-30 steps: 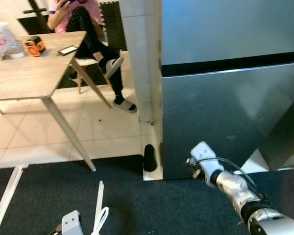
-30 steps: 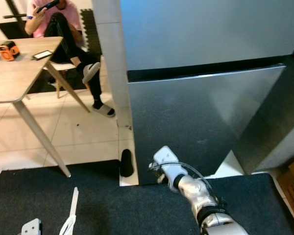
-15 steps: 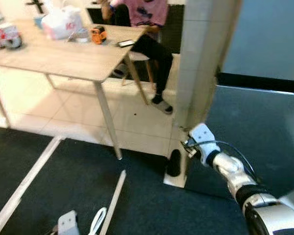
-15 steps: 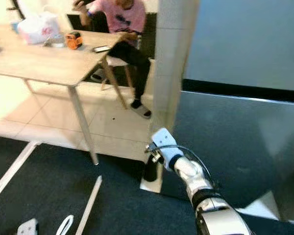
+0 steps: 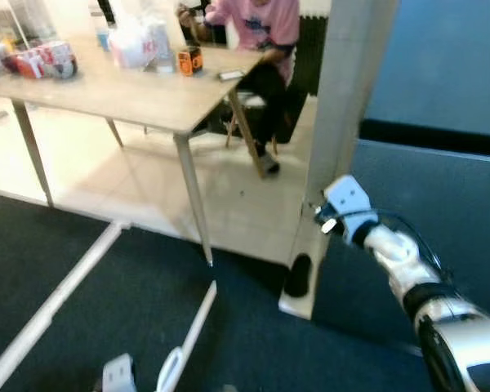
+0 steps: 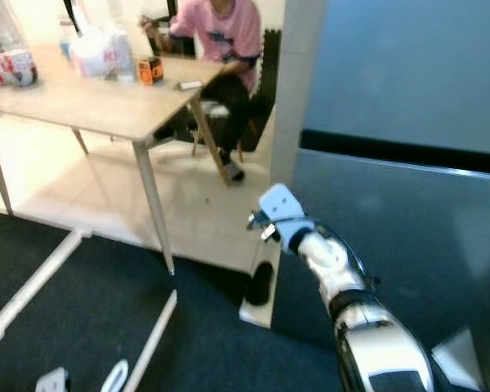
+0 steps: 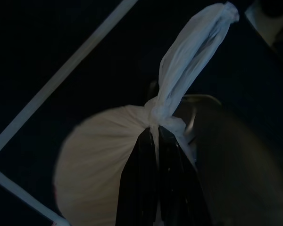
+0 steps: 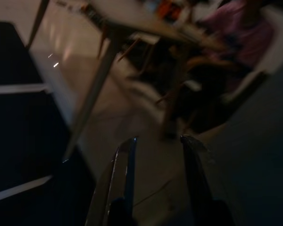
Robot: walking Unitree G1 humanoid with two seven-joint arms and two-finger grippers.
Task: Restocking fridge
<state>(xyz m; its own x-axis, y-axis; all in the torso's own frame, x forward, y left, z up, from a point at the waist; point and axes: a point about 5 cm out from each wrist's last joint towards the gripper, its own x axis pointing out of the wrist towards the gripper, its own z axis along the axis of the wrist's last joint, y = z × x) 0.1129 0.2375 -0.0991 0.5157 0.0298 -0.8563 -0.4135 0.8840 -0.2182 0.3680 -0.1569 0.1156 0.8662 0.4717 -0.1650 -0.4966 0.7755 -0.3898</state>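
Presently my left gripper (image 7: pixel 155 155) is clenched on the knotted white plastic bag (image 7: pixel 108 160), well left of the tall grey steel fridge (image 5: pixel 429 220), my right gripper (image 8: pixel 155 160) raised with fingers parted beside it; swinging could tear the knot loose.

A light wooden table (image 5: pixel 139 94) with thin legs stands on the pale tiled floor (image 5: pixel 139 192), well beyond the right fingertips (image 8: pixel 132 141). On it sit a white plastic bag (image 5: pixel 135 45), an orange box (image 5: pixel 188 60), a dark flat phone (image 5: pixel 229 75) and red packs (image 5: pixel 37 61).
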